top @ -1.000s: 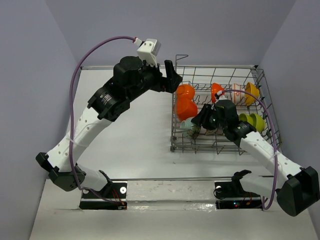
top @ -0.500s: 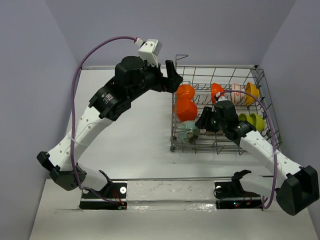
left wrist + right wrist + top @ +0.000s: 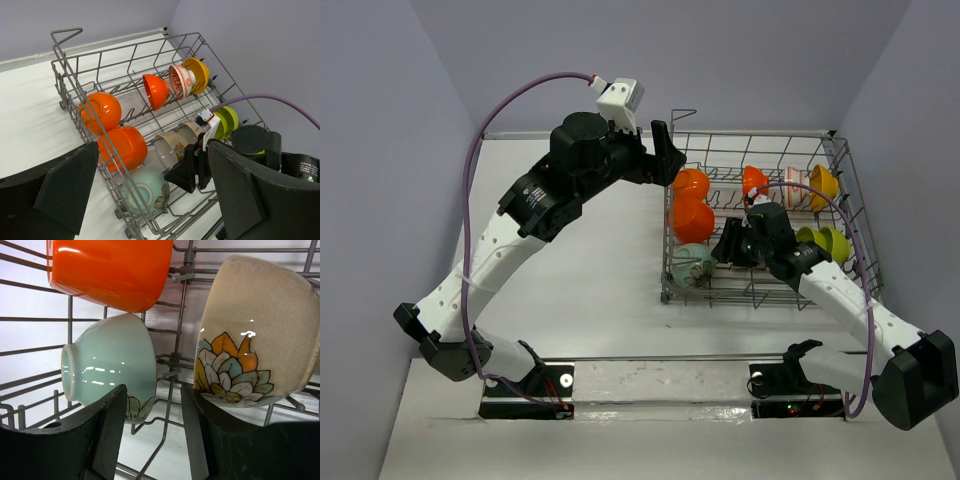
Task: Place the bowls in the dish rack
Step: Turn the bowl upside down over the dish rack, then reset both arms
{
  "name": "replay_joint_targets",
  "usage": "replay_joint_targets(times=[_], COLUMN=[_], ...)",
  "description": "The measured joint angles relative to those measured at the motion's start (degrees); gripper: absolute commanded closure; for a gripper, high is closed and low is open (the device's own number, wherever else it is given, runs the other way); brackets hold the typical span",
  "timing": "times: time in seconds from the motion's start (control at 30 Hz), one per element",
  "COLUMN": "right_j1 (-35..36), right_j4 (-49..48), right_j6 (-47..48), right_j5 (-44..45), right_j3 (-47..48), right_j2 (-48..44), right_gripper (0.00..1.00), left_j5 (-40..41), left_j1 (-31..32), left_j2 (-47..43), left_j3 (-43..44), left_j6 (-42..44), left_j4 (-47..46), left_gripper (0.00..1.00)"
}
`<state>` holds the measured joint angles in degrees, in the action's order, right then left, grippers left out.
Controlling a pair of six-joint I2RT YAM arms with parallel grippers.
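Note:
The dish rack [image 3: 760, 134] stands at the right of the table with several bowls in it. A pale teal bowl [image 3: 692, 264] lies on its side in the near left corner, below two orange bowls [image 3: 692, 218]. My right gripper [image 3: 725, 248] hovers inside the rack just right of the teal bowl, open. In the right wrist view its fingers [image 3: 107, 435] stand apart with only rack wire [image 3: 187, 260] between them, the teal bowl [image 3: 112, 362] ahead left and a beige flowered bowl [image 3: 255, 335] ahead right. My left gripper [image 3: 665, 155] hangs open over the rack's far left corner, holding nothing.
A red-orange bowl [image 3: 753, 182], a white red-patterned bowl [image 3: 790, 182] and a yellow bowl [image 3: 823, 185] stand in the rack's back row. Lime green bowls [image 3: 825, 243] sit at its right. A purple cable [image 3: 840, 215] arches over the rack. White table [image 3: 600, 290] lies left.
My right gripper has drawn back to the right from the teal bowl with its jaws widening. The teal bowl now lies free in the rack's near left corner. The left arm has not moved.

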<state>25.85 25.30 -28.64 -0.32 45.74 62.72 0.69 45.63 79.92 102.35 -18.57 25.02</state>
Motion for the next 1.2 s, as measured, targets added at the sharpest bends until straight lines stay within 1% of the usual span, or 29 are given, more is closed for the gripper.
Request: replay_joint_targets(times=[0.2,0.27,0.37,0.47,0.5,0.63,0.73,0.8,0.83,0.87,1.03,1.2], right_j1=[0.00,0.00,0.00,0.00,0.00,0.00,0.00,0.00,0.00,0.00,0.00,0.00], right_j4=[1.64,2.32,3.04,4.28,4.44,5.57,5.86,5.86,6.05,6.36,6.75,6.45], right_j6=[0.46,0.63,0.87,1.27,1.31,1.90,2.34,2.60,2.80,3.21,3.87,4.35], right_j5=[-0.13,-0.07,0.09,0.57,0.66,1.03,1.22,1.44,1.62,1.88,3.54,4.37], right_j3=[1.09,1.95,3.06,5.09,5.62,9.25,11.93,13.29,14.21,15.39,21.38,25.03], right_j2=[-0.02,-0.04,-0.28,-1.09,-1.29,-3.06,-4.55,-5.53,-6.19,-6.54,-6.93,-6.88], right_gripper=[0.43,0.39,0.37,0.32,0.32,0.22,0.18,0.11,0.04,0.00,0.00,0.00], left_j5=[-0.02,-0.02,-0.02,-0.02,-0.02,-0.04,-0.04,-0.04,0.02,0.04,1.53,3.76], left_j1=[-0.02,-0.02,-0.02,-0.02,-0.02,-0.02,-0.02,-0.02,-0.02,-0.02,0.00,-0.02], left_j2=[0.00,0.00,0.00,-0.02,-0.04,-0.76,-2.12,-3.30,-4.44,-5.11,-9.92,-13.46], left_j3=[0.00,0.00,-0.02,-0.02,-0.04,-1.55,-3.45,-4.79,-5.88,-6.45,-9.57,-11.54], left_j6=[-0.02,-0.02,0.00,0.00,0.00,0.00,0.02,0.04,0.04,0.07,0.35,0.72], left_j4=[-0.24,-0.42,-0.59,-0.81,-0.85,-1.66,-1.81,-2.10,-2.29,-2.36,-2.56,-2.45], left_gripper=[0.01,0.01,0.01,0.01,0.01,0.01,0.01,0.01,0.01,0.01,0.01,0.01])
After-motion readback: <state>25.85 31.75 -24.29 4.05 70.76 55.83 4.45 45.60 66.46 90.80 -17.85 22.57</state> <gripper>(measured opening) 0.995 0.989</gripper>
